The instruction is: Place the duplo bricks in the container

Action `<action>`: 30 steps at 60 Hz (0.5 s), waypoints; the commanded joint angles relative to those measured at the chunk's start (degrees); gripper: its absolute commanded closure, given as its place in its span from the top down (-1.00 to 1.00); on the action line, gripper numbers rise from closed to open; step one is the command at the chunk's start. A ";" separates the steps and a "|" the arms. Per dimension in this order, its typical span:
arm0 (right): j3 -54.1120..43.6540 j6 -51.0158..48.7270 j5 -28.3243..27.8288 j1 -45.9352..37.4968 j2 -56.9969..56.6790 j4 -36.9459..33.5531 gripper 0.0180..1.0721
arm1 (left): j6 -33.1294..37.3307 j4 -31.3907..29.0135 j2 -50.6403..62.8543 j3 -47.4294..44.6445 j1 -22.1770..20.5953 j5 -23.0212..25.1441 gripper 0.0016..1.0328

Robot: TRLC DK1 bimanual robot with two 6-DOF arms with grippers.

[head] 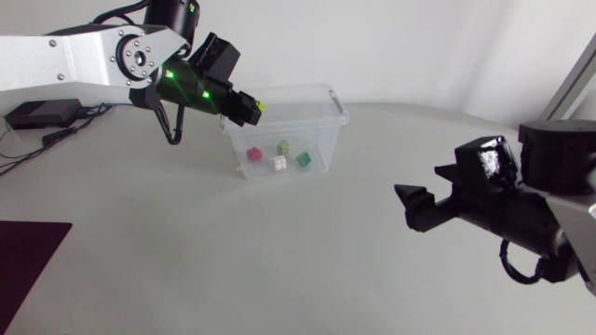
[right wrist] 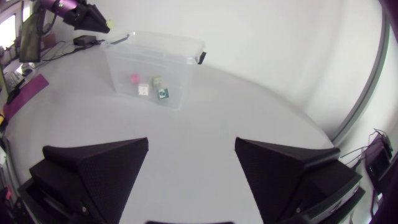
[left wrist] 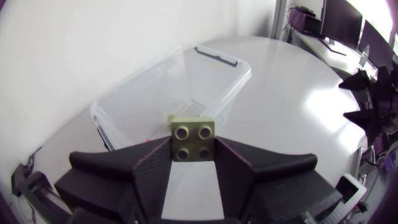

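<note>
My left gripper (head: 250, 109) hangs above the near-left rim of the clear container (head: 328, 107), shut on a yellow-green duplo brick (left wrist: 193, 139) whose studs face the left wrist camera. That brick (head: 260, 106) sticks out of the fingertips over the container's edge. Inside the container (right wrist: 186, 59) lie a pink brick (head: 253, 154), a white brick (head: 278, 163), an olive brick (head: 283, 146) and a dark green brick (head: 304, 159). My right gripper (head: 417, 200) stands open over bare table at the right, well away from the container, with nothing between its fingers (right wrist: 102, 165).
A dark purple mat (head: 28, 251) lies at the table's front left corner. The container's black latches show on its left and right rims. A black box (head: 42, 113) with cables sits at the far left edge.
</note>
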 commanded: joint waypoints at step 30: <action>-9.50 -4.53 3.37 -1.86 -18.01 1.72 0.91 | -4.85 14.51 16.81 11.98 3.31 -0.15 -0.14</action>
